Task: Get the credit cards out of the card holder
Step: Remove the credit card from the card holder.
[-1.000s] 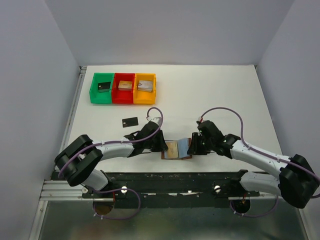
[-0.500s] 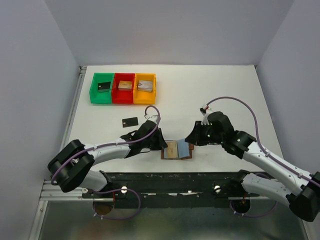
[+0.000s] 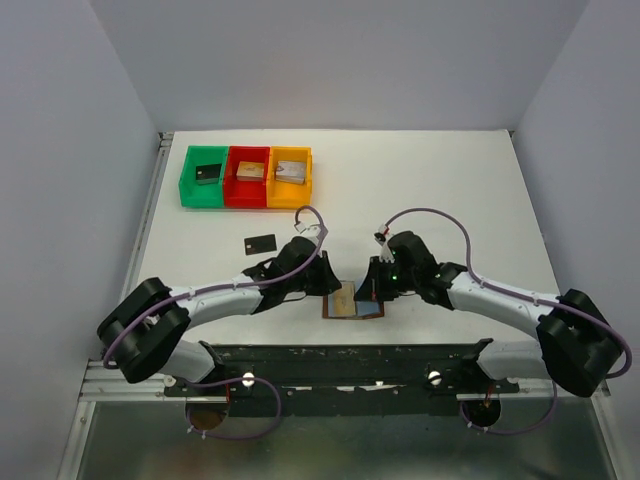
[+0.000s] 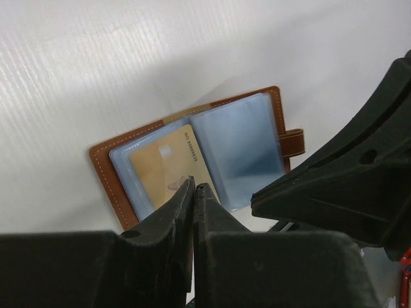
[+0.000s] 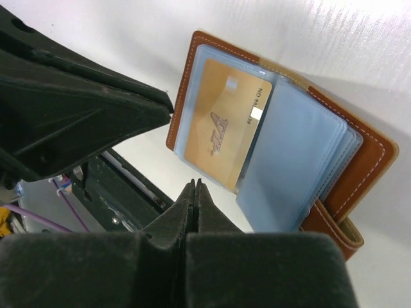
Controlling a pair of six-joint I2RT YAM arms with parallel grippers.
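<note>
**A:** Why is the card holder [image 3: 355, 300] spread flat at the near edge of the surface [image 3: 430, 190]?

**B:** Lying open between both arms, its clear sleeves [image 4: 237, 147] face up, so either side can reach in. A gold card [image 5: 225, 125] shows through the left page.

**A:** And the left pincer [image 4: 194, 187]?

**B:** Its jaws are drawn almost together, with only a slit between them, and the tips are at the holder's edge. I'd guess it hovers above the holder. Whether it nips anything, I cannot tell.

**A:** The right pincer [image 5: 194, 185]?

**B:** It's closed tight, tips at the edge of the gold card's sleeve, and it's likely after that card. No card edge shows between the jaws.

**A:** Any cards out?

**B:** One black card [image 3: 260, 243] lies apart on the surface, toward the bins [image 3: 247, 176]. The gold one isn't out yet.
</note>
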